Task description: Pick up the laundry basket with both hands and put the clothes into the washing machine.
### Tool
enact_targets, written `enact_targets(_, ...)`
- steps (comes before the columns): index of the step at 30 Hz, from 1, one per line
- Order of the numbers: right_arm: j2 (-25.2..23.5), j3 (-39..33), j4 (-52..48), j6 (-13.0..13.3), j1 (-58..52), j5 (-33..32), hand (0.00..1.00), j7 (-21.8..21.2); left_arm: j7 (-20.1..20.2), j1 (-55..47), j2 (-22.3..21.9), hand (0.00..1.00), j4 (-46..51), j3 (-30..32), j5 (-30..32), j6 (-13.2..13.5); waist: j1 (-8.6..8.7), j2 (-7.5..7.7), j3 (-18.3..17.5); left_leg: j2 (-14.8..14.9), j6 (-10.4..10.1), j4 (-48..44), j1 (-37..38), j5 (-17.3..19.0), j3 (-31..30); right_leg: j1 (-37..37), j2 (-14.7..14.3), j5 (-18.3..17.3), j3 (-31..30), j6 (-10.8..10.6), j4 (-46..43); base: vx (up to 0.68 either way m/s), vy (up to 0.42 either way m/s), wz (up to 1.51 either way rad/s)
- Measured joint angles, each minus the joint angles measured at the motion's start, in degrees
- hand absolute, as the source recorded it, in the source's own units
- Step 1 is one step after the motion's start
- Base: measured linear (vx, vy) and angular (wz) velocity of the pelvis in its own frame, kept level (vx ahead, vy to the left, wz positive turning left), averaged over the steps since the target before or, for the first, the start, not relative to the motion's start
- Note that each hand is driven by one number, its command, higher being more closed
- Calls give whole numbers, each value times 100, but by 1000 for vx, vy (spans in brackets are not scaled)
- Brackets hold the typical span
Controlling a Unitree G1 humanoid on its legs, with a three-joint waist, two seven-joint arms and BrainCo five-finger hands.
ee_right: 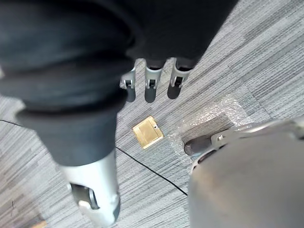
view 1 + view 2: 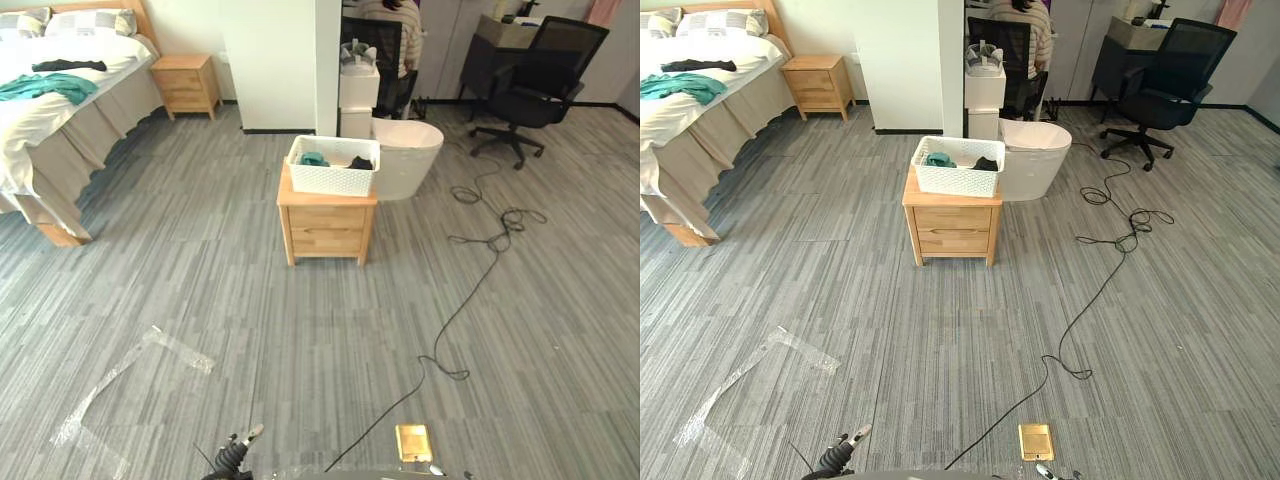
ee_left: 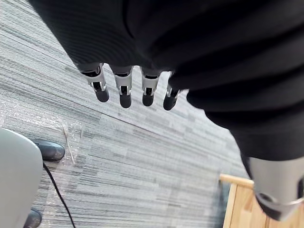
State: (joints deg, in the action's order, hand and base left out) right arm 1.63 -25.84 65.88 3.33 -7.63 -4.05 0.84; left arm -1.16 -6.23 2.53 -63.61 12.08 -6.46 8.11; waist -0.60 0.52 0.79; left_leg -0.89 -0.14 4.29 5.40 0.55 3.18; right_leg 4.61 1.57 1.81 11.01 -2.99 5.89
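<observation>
- On the small wooden nightstand [image 2: 326,228] mid-room sits the white laundry basket [image 2: 330,181], teal and black clothes [image 2: 314,159] inside.
- Over the grey floor [image 2: 200,280], well apart from the basket, the left robot hand [image 3: 124,90] hangs wide, fingers straight, holding nothing.
- Right robot hand [image 1: 150,86] is likewise wide and empty, above a brass floor plate [image 1: 148,132].

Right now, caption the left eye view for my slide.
Laundry basket of clothes on a wooden nightstand, washing machine behind it.
</observation>
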Motion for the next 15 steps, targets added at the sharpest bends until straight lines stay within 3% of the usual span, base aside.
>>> enact_targets(15, 123, 625, 13, 5, 149, 473, 0, -9, 110, 2, 4, 0, 5, -43, -184, 3, 0, 58, 47, -21, 2, 91, 42, -34, 0, 32, 19, -19, 33, 37, -23, -9, 0, 0)
